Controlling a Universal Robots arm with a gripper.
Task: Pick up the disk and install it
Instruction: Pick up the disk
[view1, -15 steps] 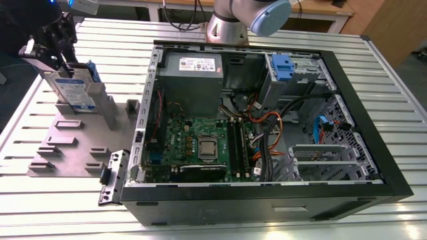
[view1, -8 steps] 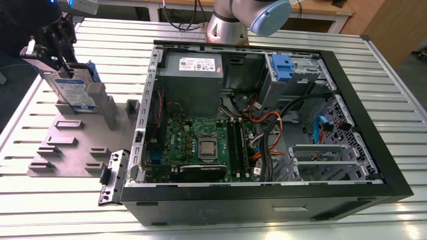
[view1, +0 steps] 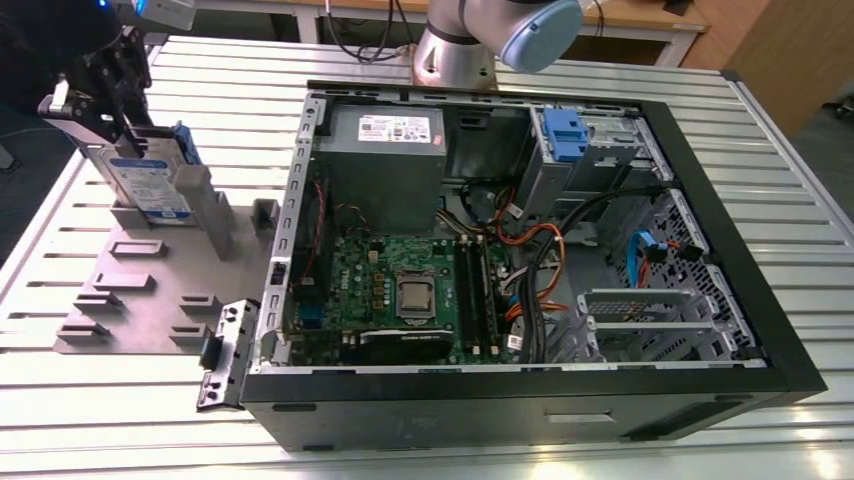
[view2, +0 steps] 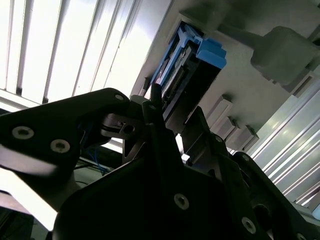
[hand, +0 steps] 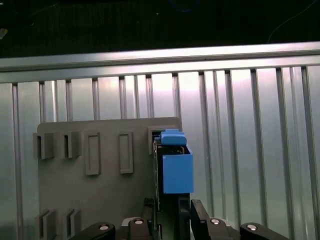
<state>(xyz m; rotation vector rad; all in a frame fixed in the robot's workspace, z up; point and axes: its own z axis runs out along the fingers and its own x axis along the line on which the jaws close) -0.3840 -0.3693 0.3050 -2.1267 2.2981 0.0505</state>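
We see the disk (view1: 144, 185) standing on edge in the grey fixture plate (view1: 134, 300) on the tabletop (view1: 80, 400), beside the open computer case (view1: 534, 400); the hand (hand: 172, 206) straddles its upper end, and we cannot tell whether it grips

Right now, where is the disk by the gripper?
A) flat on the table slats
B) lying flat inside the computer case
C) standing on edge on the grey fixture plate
C: the disk stands upright on the grey fixture plate beside the open computer case, with the gripper at its top.
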